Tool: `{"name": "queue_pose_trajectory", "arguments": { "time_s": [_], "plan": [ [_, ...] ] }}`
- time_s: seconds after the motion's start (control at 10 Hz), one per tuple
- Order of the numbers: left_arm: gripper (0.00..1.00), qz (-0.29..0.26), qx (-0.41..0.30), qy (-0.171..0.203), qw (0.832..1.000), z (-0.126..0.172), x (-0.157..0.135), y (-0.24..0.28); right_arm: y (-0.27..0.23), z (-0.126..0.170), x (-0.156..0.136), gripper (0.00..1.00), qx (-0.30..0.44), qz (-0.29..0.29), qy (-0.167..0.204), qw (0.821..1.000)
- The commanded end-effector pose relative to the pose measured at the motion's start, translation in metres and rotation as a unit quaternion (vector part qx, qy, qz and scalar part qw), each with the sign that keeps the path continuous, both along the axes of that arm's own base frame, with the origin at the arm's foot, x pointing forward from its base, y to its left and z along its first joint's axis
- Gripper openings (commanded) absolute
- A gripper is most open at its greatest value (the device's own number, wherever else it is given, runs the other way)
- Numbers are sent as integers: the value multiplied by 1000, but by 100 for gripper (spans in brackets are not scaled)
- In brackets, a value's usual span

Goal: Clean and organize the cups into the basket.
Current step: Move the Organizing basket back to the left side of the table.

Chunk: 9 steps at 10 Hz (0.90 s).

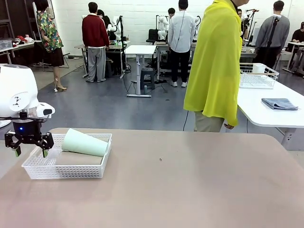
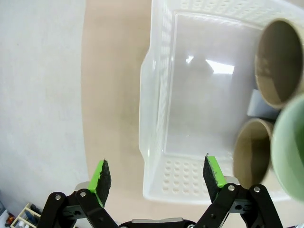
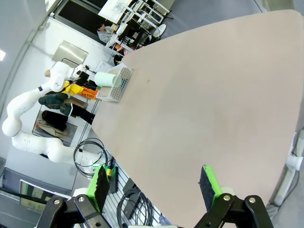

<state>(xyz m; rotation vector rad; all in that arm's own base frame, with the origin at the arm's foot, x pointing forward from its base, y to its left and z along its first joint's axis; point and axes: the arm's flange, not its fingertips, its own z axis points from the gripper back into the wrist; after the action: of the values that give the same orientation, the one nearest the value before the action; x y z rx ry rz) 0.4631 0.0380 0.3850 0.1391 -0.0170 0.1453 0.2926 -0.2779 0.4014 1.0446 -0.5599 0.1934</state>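
The white mesh basket [image 1: 66, 170] stands at the table's left end. A mint green cup [image 1: 85, 142] lies on its side across the top of two tan cups [image 1: 78, 159] lying in the basket. My left gripper [image 1: 30, 149] hangs open over the basket's left end, with nothing between its fingers. In the left wrist view the basket [image 2: 156, 95] lies below the open left gripper [image 2: 156, 173]. The tan cups' open mouths [image 2: 280, 61] and the green cup [image 2: 292, 142] show at the right. My right gripper [image 3: 154, 183] is open above bare tabletop, far from the basket [image 3: 118, 85].
A person in a yellow top [image 1: 213, 61] stands at the table's far side, to the right. A white side table [image 1: 266, 114] at the back right carries a wire basket [image 1: 256, 76] and a folded grey cloth [image 1: 279, 103]. The brown tabletop [image 1: 190, 180] stretches to the right of the basket.
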Motion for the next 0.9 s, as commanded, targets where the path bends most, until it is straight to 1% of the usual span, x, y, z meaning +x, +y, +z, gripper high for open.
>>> {"name": "queue_pose_trajectory", "arguments": {
  "time_s": [0.0, 0.1, 0.2, 0.3, 0.5, 0.6, 0.7, 0.8],
  "plan": [
    [100, 27, -4, -32, 999, 38, -41, -19, 2, -2, 0, 100, 3, 3, -3, 1000],
    [100, 38, -31, -45, 998, 63, -64, -28, 2, -2, 0, 100, 3, 3, -3, 1000],
    [100, 56, -33, -50, 997, 76, -75, -34, 2, -2, 0, 100, 3, 3, -3, 1000],
    [100, 62, -33, -49, 996, 88, -92, -43, 2, -2, 0, 100, 3, 3, -3, 1000],
    [100, 58, -18, -60, 996, 94, -112, -50, 2, -2, 0, 100, 3, 3, -3, 1000],
    [100, 58, -14, -70, 996, 92, -119, -58, 2, -2, 0, 100, 3, 3, -3, 1000],
    [100, 51, -20, -55, 997, 102, -103, -46, 2, -2, 0, 100, 3, 3, -3, 1000],
    [100, 51, -20, -55, 997, 102, -103, -46, 2, -2, 0, 100, 3, 3, -3, 1000]
  ]
}}
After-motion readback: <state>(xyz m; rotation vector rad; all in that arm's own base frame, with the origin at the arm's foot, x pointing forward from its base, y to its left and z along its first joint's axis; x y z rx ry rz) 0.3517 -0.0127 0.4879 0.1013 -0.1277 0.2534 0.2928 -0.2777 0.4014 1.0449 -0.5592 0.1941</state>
